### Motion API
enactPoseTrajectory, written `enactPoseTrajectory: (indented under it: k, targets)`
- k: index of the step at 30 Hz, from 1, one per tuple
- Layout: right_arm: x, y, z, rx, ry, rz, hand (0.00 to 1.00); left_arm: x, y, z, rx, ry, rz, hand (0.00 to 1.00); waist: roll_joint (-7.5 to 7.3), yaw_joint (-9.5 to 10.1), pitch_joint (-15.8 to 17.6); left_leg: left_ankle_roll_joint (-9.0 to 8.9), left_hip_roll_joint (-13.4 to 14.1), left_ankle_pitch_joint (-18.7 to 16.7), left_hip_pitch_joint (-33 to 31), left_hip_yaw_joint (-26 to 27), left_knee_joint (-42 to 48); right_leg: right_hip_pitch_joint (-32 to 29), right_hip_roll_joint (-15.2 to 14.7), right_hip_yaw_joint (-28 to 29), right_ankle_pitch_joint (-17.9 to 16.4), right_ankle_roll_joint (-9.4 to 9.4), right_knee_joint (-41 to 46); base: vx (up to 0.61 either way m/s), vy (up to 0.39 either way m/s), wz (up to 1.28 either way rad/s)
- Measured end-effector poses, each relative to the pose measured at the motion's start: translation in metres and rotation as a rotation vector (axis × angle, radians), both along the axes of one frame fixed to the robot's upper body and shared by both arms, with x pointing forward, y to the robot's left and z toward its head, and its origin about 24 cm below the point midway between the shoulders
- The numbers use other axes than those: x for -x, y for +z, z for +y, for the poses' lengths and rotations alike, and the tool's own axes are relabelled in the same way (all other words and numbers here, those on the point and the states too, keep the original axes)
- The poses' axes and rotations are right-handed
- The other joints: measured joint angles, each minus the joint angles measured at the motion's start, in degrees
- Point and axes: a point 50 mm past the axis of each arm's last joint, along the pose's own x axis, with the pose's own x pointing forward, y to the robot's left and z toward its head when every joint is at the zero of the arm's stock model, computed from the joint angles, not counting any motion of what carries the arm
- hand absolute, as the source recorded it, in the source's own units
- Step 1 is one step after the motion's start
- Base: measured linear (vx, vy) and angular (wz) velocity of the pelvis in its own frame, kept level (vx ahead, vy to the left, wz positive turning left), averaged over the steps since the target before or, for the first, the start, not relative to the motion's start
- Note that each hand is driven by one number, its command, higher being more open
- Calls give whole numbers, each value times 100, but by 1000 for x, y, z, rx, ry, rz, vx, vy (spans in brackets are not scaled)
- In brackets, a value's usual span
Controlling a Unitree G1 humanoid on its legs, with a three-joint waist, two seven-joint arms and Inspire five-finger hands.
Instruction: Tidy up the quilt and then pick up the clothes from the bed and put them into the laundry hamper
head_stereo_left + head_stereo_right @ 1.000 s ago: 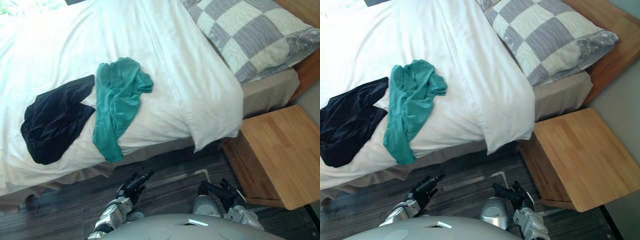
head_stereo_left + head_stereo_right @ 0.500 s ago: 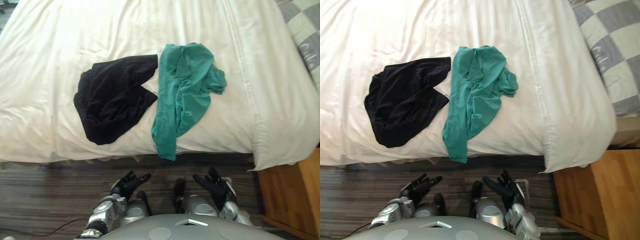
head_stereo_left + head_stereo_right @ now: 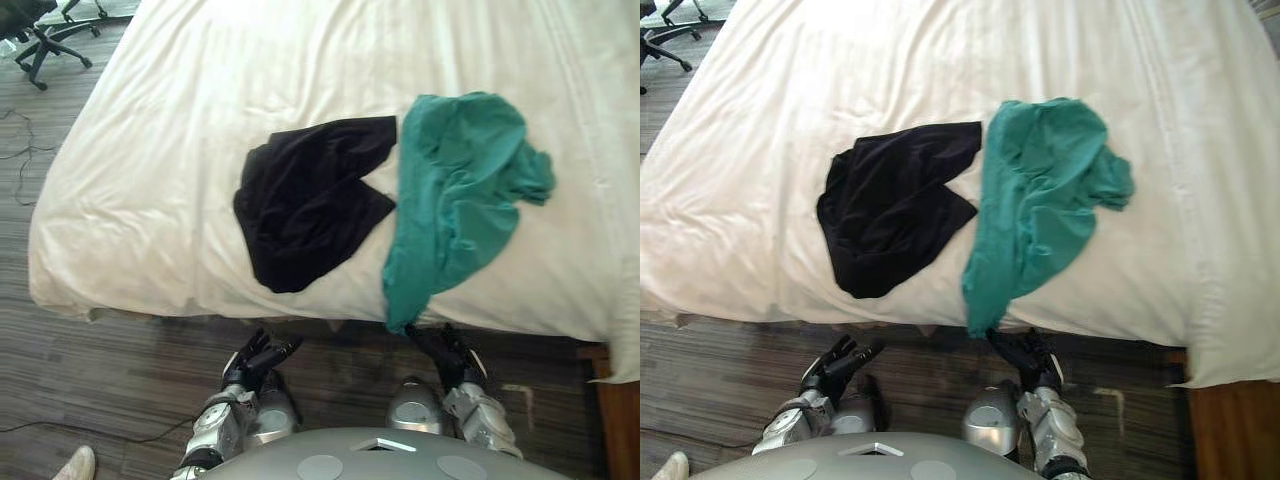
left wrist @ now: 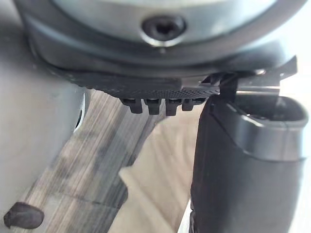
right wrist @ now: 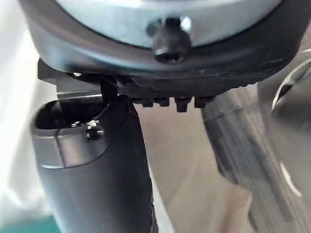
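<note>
Green garment [image 3: 455, 190] tip just beside right hand [image 3: 447, 352]; left hand [image 3: 254, 361] apart; fingers spread, empty.

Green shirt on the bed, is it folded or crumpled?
Crumpled, not folded: the green shirt lies bunched and wrinkled beside the black clothes, one end trailing to the bed edge.

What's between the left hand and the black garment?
Left eye view: bare white quilt and a strip of wood floor lie between the left hand and black garment.
</note>
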Motion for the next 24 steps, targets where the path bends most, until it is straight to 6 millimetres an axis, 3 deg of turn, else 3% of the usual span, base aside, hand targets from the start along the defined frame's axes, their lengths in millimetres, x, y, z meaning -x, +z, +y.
enactPoseTrajectory:
  k: [1, 2, 3, 4, 5, 7, 8, 9, 10, 11, 12, 15, 18, 20, 21, 22, 23, 24]
  targets:
    - [0, -2, 4, -3, 13, 10, 100, 1, 0, 3, -8, 15, -3, 100, -120, 28, -52, -747, -200, -451, 77, -18, 46, 14, -201, 226, 184, 236, -245, 216, 537, -37]
    - [0, -6, 20, -48, 16, 12, 100, 0, 2, 13, -40, 11, -15, 100, -436, 56, -67, -677, -440, -511, 54, 91, 146, 86, -396, 296, 469, 177, -560, 167, 518, -42]
    - [2, -8, 34, -79, 34, 13, 100, 1, 3, 18, -56, 12, -20, 100, -516, 106, -107, -678, -495, -632, 55, 131, 233, 196, -371, 267, 876, 79, -870, 90, 404, -40]
    - [4, -9, 44, -86, 66, 13, 100, 1, 2, 21, -73, 6, -8, 100, -567, 171, -166, -642, -469, -740, 84, 253, 345, 293, -334, 96, 1550, 26, -1258, 69, 408, -58]
    - [5, -10, 51, -98, 103, 15, 100, 4, 0, 21, -88, 8, 25, 100, -548, 219, -314, -580, -380, -825, 94, 456, 368, 271, -239, -309, 2167, -169, -1551, 51, 340, -66]
    - [1, -8, 56, -110, 144, -8, 100, 7, -2, 19, -100, 31, 63, 100, -493, 328, -400, -529, -277, -817, 265, 865, 219, 206, -76, -996, 2696, -814, -1795, 32, 230, -94]
    - [-1, -7, 59, -110, 169, -25, 100, 9, -4, 20, -106, 56, 89, 100, -504, 346, -417, -459, -284, -770, 398, 1125, 65, 68, 22, -1418, 2513, -1006, -1634, 8, 152, -102]
    - [-3, -6, 59, -109, 166, -34, 100, 11, -6, 20, -111, 78, 122, 100, -492, 276, -433, -427, -292, -731, 437, 1179, -27, 12, 251, -1329, 2046, -921, -1481, -2, 115, -65]
    - [-3, -6, 59, -110, 159, -34, 100, 11, -6, 20, -113, 81, 129, 100, -486, 258, -436, -420, -292, -721, 436, 1166, -44, 4, 310, -1276, 1925, -871, -1449, 6, 27, -15]
    - [0, -7, 56, -116, 94, -25, 100, 12, -8, 21, -111, 108, 165, 100, -470, 161, -468, -410, -330, -584, 420, 1119, -231, 19, 675, -1002, 1181, -713, -1398, 10, -20, 15]
    - [3, -8, 48, -120, 2, -15, 100, 9, -8, 22, -113, 144, 183, 100, -468, 136, -481, -395, -352, -465, 389, 1017, -359, 3, 789, -730, 1084, -633, -1488, -1, -37, 24]
    - [23, -14, 26, -122, -239, 50, 100, 13, -12, 15, -84, 252, 242, 100, -260, 160, -561, -320, -353, -308, 430, 844, -677, 35, 871, -847, 1129, -565, -1547, 11, -52, 19]
    - [55, -18, -2, -106, -573, 118, 100, 34, -17, 28, -41, 592, 354, 100, -165, 178, -611, -311, -349, -255, 796, 940, -909, 263, 914, -863, 1133, -535, -1554, 53, -20, -9]
    - [79, -17, -19, -72, -736, 145, 100, 59, -14, 59, -29, 935, 400, 100, -250, 200, -757, -386, -356, -308, 951, 1136, -927, 293, 909, -719, 1133, -535, -1552, 19, 24, -32]
    - [100, -16, -31, -42, -836, 161, 100, 78, -6, 94, -16, 1232, 375, 100, -343, 215, -901, -464, -358, -362, 991, 1206, -928, 300, 902, -685, 1131, -532, -1561, 13, 24, -21]
    - [110, -14, -36, -32, -883, 163, 100, 84, 0, 110, -10, 1343, 344, 100, -375, 216, -952, -469, -365, -367, 991, 1205, -928, 306, 892, -695, 1132, -531, -1568, 18, 19, -6]
    - [123, -12, -43, -15, -950, 163, 100, 92, 12, 137, -18, 1486, 279, 100, -419, 222, -1003, -478, -374, -373, 1001, 1197, -928, 344, 882, -718, 1133, -528, -1587, 11, 7, 10]
    - [140, -6, -59, 25, -1032, 154, 100, 102, 36, 176, -43, 1643, 148, 100, -515, 242, -1064, -492, -392, -384, 1074, 1191, -948, 465, 874, -753, 1149, -501, -1667, 11, 6, 9]
